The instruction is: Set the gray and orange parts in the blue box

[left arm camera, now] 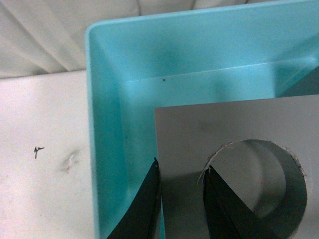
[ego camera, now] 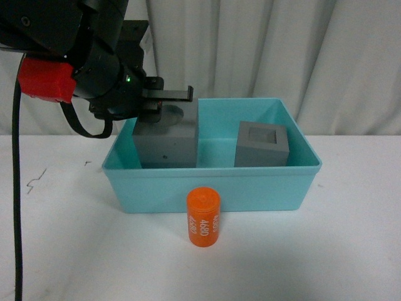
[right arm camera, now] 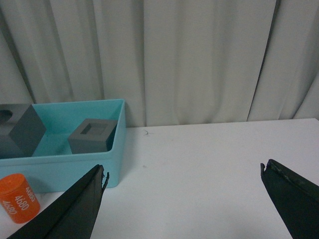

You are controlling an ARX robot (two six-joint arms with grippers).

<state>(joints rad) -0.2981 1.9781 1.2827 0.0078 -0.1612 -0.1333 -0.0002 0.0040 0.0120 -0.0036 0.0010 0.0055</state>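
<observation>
The blue box stands mid-table. My left gripper is shut on the gray cube with the round recess, holding it inside the box's left half. In the left wrist view one finger is in the recess and the other outside the cube's wall, next to the box's wall. The gray cube with the square recess sits in the box's right half. The orange cylinder marked "4680" stands upright on the table just in front of the box. My right gripper is open and empty above bare table, right of the box.
A white curtain hangs close behind the table. The white tabletop extends on both sides of the box. A black cable hangs down at the far left. Small dark marks lie on the table left of the box.
</observation>
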